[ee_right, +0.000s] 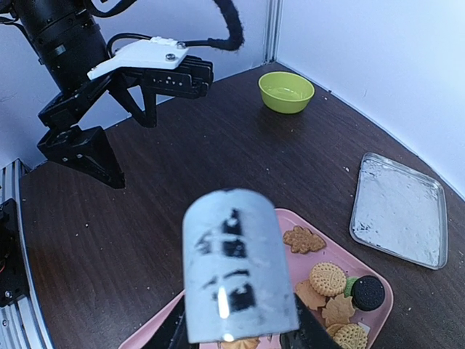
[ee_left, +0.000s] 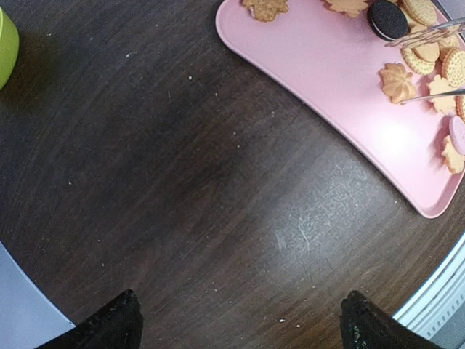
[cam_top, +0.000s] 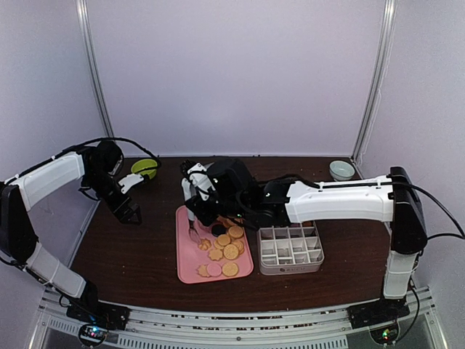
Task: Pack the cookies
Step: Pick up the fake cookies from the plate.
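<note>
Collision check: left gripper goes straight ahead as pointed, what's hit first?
Probably bare table, beside the pink tray; the open left gripper has nothing else in line, though depth is unclear.

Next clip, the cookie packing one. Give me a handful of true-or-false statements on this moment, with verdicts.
1. The left pincer is open and empty. True.
2. The cookies lie in the green bowl. False: the cookies lie on the pink tray; the green bowl looks empty.
3. In the top view, the divided box stands right of the pink tray. True.
4. The divided box is full of cookies. False: none shows in it.
5. The right pincer holds metal tongs over the pink tray. True.
</note>
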Tool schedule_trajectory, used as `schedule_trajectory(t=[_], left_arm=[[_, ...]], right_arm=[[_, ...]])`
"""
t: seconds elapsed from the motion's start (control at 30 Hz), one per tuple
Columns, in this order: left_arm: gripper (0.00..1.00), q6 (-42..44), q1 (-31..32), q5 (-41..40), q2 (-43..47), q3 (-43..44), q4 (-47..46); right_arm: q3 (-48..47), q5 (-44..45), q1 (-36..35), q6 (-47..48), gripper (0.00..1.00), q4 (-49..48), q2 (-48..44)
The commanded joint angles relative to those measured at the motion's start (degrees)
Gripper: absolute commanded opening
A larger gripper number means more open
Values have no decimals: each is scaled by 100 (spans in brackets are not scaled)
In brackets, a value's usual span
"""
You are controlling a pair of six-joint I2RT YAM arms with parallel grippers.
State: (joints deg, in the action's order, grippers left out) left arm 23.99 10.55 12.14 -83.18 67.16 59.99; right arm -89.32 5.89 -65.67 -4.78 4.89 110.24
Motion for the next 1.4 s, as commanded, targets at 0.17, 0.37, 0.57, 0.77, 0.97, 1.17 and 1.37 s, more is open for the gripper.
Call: schedule_trajectory(t=[0.17,0.37,0.57,0.77,0.97,1.17,1.37], left_arm=[[98,-71,-50,-89,116,61,-5],[98,-48,-50,-80,75,125,52],[98,-61,-51,-2,47,167,66],[98,-71,-48,49,21,164,66],[98,-84,-44,86,29,193,73],[98,-53,-45,94,65,158,66],[98,-36,-46,245,-18,239,113]], right_arm=[[288,-185,69,-283,38,-515,181],[530,-96,81,-266,38,-563,141],[779,-33,80,-259,35,-583,-27],[1072,22,76,-295,30,-704,-305],[873,43,80,-253,36,-547,-271],[970,43,81,-269,36,-527,-328],[1063,80,62,-310,38,-499,-384]])
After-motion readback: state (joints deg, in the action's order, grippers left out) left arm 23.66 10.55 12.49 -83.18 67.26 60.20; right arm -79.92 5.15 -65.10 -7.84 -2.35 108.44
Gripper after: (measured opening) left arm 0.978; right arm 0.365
